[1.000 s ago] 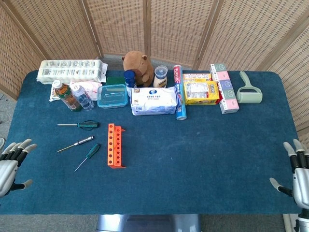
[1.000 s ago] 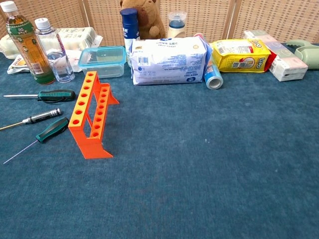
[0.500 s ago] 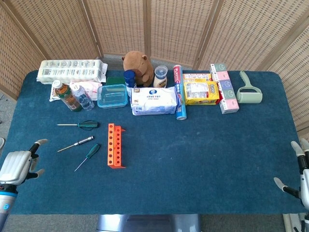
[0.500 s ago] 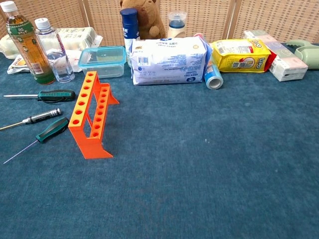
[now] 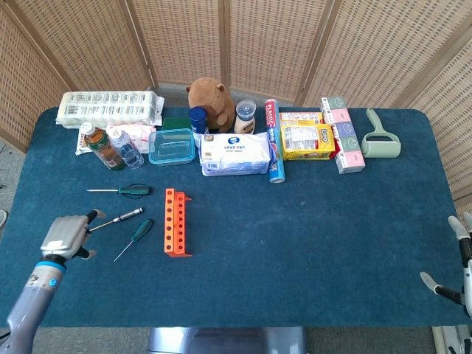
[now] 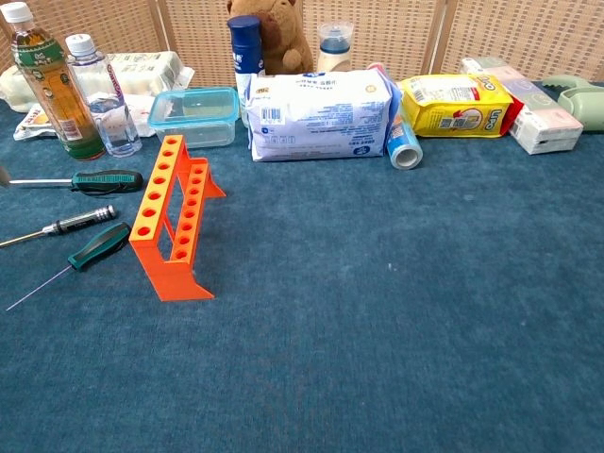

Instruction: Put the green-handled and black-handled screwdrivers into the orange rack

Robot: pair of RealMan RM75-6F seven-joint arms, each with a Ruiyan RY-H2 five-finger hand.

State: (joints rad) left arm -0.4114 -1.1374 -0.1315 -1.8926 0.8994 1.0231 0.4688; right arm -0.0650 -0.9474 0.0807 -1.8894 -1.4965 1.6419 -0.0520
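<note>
Orange rack (image 5: 176, 221) is standing empty — all three screwdrivers (image 5: 135, 237) are lying flat just left of it, untouched; left hand (image 5: 65, 235) is hovering nearby, fingers apart, holding nothing.

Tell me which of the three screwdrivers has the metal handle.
The middle screwdriver, lying between two green-and-black-handled ones; its handle is slim, silver and dark.

Bare cloth (image 5: 310, 236) right of orange rack (image 5: 175, 221).

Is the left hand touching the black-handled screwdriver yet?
No. In the head view the left hand is above the tip of the black-handled screwdriver.
</note>
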